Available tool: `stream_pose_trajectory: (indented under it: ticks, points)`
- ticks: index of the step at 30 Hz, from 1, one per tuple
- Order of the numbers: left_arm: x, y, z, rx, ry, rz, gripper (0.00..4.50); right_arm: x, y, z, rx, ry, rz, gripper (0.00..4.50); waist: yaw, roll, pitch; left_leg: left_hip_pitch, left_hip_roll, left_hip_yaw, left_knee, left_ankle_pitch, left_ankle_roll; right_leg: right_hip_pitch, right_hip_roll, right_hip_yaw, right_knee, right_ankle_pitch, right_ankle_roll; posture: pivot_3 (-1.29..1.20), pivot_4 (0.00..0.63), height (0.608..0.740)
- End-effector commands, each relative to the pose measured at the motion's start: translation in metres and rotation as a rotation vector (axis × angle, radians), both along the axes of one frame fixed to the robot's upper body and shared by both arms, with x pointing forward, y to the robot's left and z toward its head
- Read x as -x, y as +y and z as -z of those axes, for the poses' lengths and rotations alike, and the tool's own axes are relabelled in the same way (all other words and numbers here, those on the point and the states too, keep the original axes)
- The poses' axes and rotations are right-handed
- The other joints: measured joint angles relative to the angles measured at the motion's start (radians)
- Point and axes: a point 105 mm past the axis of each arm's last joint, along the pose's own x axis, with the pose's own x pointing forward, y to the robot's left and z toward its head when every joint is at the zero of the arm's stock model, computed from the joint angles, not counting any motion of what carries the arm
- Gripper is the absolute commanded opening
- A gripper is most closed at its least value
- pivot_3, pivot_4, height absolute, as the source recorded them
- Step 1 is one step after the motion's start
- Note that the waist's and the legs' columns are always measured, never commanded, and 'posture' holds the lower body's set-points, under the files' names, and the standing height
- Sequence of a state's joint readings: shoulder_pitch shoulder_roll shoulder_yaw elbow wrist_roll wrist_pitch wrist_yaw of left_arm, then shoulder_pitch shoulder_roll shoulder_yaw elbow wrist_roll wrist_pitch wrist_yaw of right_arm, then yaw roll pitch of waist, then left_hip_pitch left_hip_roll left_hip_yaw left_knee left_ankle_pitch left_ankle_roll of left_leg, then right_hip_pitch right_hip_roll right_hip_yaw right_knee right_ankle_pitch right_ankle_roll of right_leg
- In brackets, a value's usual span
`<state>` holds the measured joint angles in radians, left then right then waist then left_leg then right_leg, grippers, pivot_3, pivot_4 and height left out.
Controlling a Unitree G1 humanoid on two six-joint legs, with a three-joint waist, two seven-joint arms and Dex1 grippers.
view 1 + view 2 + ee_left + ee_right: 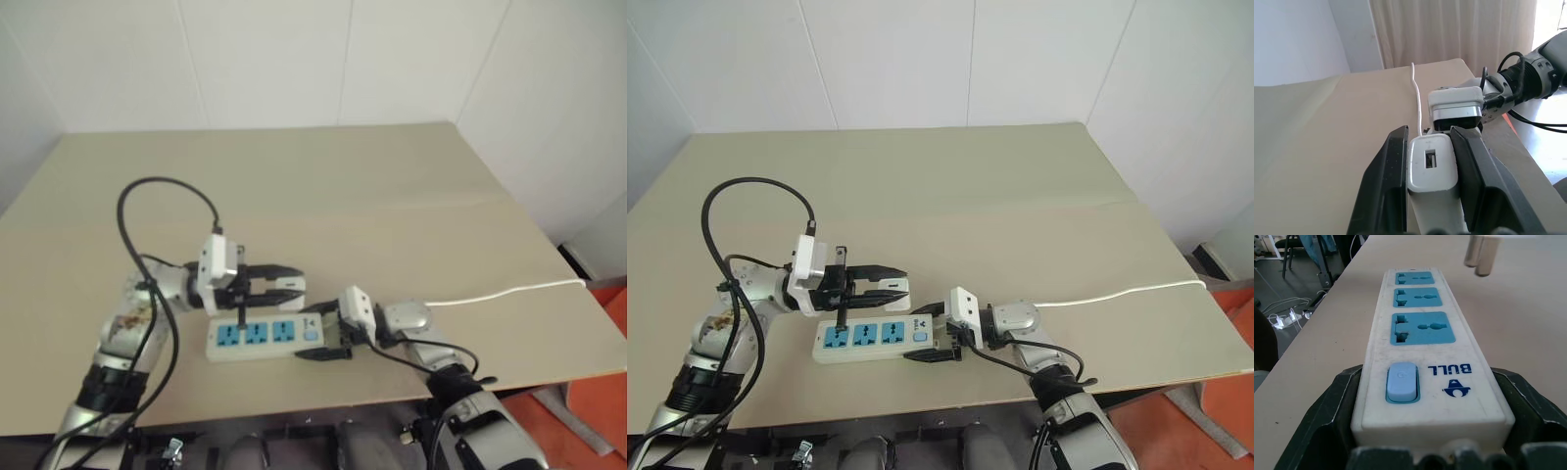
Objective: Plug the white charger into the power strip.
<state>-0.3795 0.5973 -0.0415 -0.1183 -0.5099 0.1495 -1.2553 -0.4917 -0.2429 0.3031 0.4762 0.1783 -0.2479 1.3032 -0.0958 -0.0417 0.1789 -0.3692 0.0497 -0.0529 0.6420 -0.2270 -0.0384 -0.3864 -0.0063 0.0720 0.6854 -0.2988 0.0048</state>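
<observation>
The left gripper (284, 285) pinches the white charger (1432, 163) just above the power strip (257, 336) mid-frame, the right gripper (323, 333) squeezes the strip's switch end, so next the prongs probably line up and push down.

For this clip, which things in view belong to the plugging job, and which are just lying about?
Part of the job:
- white charger, gripped in the left hand above the strip
- power strip, switch end clasped by the right hand

Lying about:
- table
- chair and floor cables beyond the table edge
</observation>
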Motion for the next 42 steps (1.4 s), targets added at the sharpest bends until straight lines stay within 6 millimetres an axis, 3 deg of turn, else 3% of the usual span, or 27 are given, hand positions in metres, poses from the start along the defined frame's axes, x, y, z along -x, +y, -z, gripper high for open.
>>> stream_pose_trajectory:
  ticks: [1,15,42]
  points:
    - [0.006,-0.002,-0.009,0.009,-0.024,0.023,1.04,0.004,0.001,0.015,0.031,0.053,0.02,3.44,0.001,0.0,0.0,0.0,0.0,0.0,0.0,0.0,0.0,0.0,0.0,0.0,0.0,0.0,0.0,0.0,0.15,0.74]
    - [0.021,0.004,0.014,-0.069,0.059,0.075,1.04,0.004,0.002,0.015,0.034,0.054,0.017,3.44,-0.001,0.0,0.0,0.0,0.0,0.0,-0.001,0.0,0.0,0.0,0.0,0.0,-0.001,0.0,0.0,0.0,0.15,0.74]
    - [0.017,0.001,0.035,-0.081,0.021,0.063,1.04,0.001,0.001,0.014,0.036,0.051,0.024,3.44,0.001,0.0,0.0,0.0,0.0,0.0,-0.001,0.0,0.0,0.0,0.0,0.0,-0.002,0.0,0.0,0.0,0.15,0.74]
